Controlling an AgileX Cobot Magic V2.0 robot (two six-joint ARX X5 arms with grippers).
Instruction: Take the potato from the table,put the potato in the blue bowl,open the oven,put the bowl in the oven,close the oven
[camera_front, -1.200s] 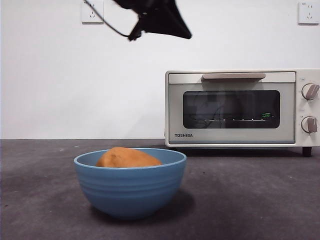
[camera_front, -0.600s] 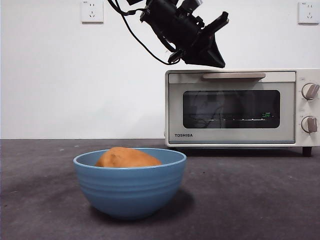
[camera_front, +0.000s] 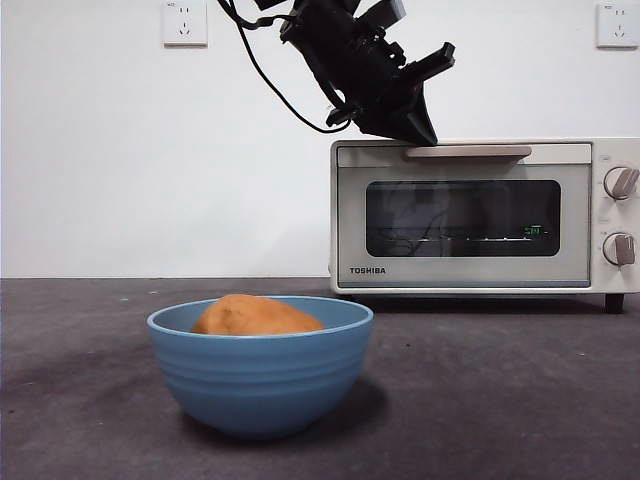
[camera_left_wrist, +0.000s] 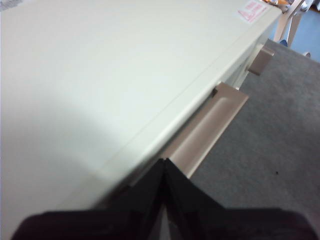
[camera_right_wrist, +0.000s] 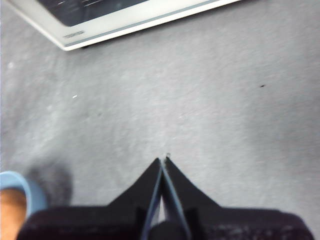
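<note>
left claw (camera_front: 418, 137) closed at oven (camera_front: 470, 215) handle (camera_front: 468, 152) | potato (camera_front: 257, 315) in blue bowl (camera_front: 260, 370)

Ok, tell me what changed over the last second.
The left gripper swung in from high up and came down to the near end of the oven's tan handle, jaws shut, gripping nothing. The potato, blue bowl and closed oven stayed put.

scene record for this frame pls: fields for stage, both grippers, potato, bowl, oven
stage: potato bowled, oven not yet opened
left gripper: jaws shut, tip at the near end of the oven handle, over the oven's top front edge
right gripper: jaws shut, above bare table, waiting
potato: inside the blue bowl
blue bowl: upright on the table, in front of the oven
oven: door closed
</note>
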